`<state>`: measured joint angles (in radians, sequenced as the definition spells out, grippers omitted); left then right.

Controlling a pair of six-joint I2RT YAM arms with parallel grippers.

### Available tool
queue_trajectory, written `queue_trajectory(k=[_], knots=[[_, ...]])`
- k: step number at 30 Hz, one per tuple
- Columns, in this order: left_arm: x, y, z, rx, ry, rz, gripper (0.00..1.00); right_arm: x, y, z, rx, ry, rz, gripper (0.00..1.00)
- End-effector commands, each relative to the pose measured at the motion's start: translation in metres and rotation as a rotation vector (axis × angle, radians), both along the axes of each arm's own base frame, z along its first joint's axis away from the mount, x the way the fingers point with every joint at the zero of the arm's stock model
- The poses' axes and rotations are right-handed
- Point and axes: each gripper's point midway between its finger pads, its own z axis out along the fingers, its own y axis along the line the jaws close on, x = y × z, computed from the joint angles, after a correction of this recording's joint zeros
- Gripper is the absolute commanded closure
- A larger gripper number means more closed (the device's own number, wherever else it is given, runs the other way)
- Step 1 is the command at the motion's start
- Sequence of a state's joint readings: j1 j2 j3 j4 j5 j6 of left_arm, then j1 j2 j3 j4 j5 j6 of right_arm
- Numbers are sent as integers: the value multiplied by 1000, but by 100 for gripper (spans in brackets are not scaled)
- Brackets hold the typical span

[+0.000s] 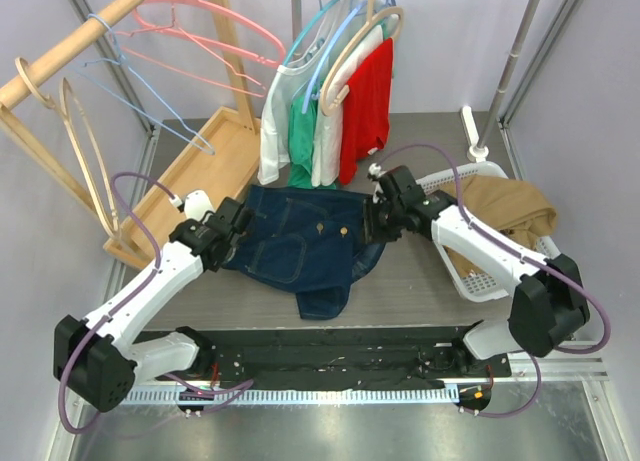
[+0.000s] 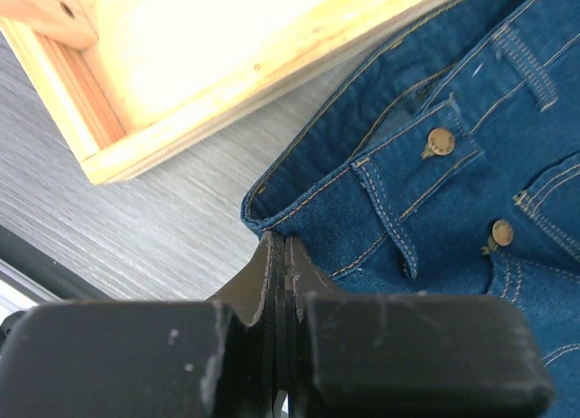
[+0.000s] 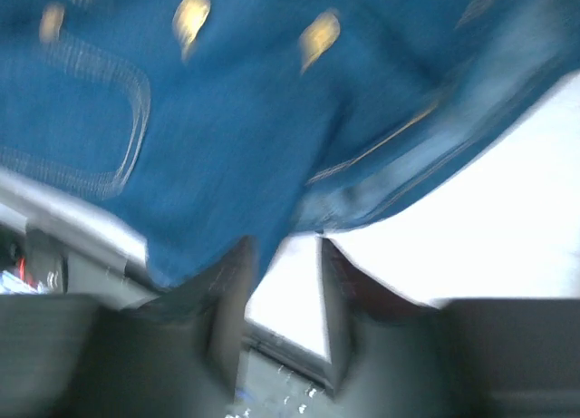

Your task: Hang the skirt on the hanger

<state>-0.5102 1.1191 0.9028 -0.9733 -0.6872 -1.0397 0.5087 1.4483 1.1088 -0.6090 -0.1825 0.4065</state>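
Observation:
A blue denim skirt point(image 1: 300, 246) with brass buttons lies flat on the table between my two grippers. My left gripper point(image 1: 237, 228) is at its left waistband corner. In the left wrist view its jaws point(image 2: 279, 243) are shut, their tips against the skirt's point(image 2: 426, 164) waistband corner, and no fabric shows between them. My right gripper point(image 1: 374, 221) is at the skirt's right edge. The right wrist view is blurred: that gripper point(image 3: 285, 247) is open, with bright table in the gap and the skirt point(image 3: 227, 119) just beyond the fingertips. Empty hangers, a pink one point(image 1: 215, 43) among them, hang on the wooden rack at the left.
The wooden rack's tray base point(image 1: 215, 161) sits just behind the left gripper and shows close above the skirt in the left wrist view point(image 2: 227, 64). Shirts on hangers point(image 1: 340, 101) hang at the back centre. A white basket point(image 1: 470, 276) with a tan garment point(image 1: 510, 209) stands at the right.

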Motion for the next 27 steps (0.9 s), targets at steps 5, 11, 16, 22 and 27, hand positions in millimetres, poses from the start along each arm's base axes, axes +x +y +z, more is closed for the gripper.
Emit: queue_trajectory(k=[5,11,16,22,27], knots=[[18,7,21,65,-59,23,100,-42,34,-35,39,77,29,99],[19,8,22,76,-56,19,100,-37,50,-66,-4,98,17,99],[20,9,24,85,-59,18,100,-41,49,-99,-86,163,-3,99],[19,8,20,77,-57,18,100,-66,9,-122,-218,220,-80,99],[15,10,17,80,-52,24,100,-64,-38,-137,-344,225,-198,99]])
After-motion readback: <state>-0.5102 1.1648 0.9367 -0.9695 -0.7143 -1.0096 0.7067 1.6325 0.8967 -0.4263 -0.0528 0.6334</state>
